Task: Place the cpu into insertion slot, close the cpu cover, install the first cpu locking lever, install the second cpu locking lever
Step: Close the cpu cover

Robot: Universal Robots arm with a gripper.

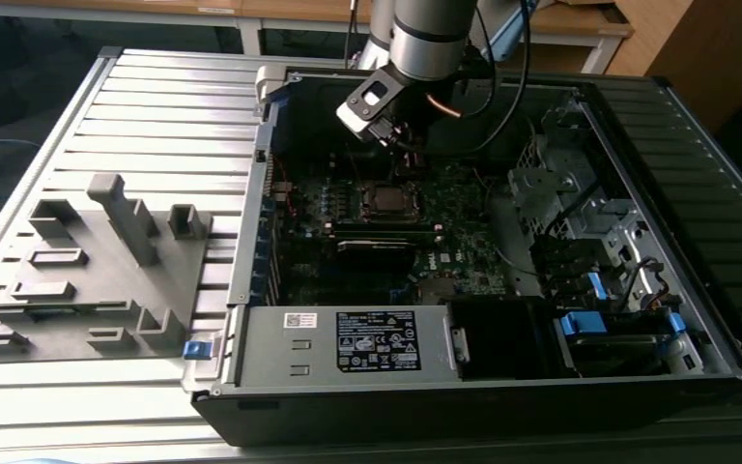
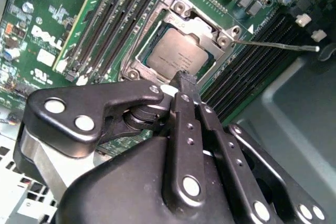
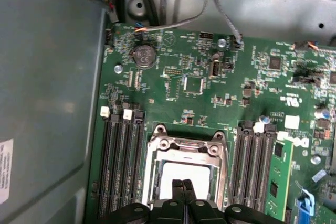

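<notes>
Gripper [image 2: 184, 77], pinched closed and empty, is hovering above the cpu [image 2: 173, 51]; the thin locking lever [image 2: 273, 44] seems springy, best pushed near its end.

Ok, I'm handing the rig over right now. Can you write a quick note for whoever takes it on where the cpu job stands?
Tool: shut, holding nothing, poised over the socket with its tip near the cpu's edge.
cpu: seated in the socket.
cpu cover: appears to lie flat, framing the cpu.
Done: cpu placed; cover looks closed.
Left: one thin locking lever sticks out sideways from the socket, not latched. I cannot tell the state of the other lever.
</notes>
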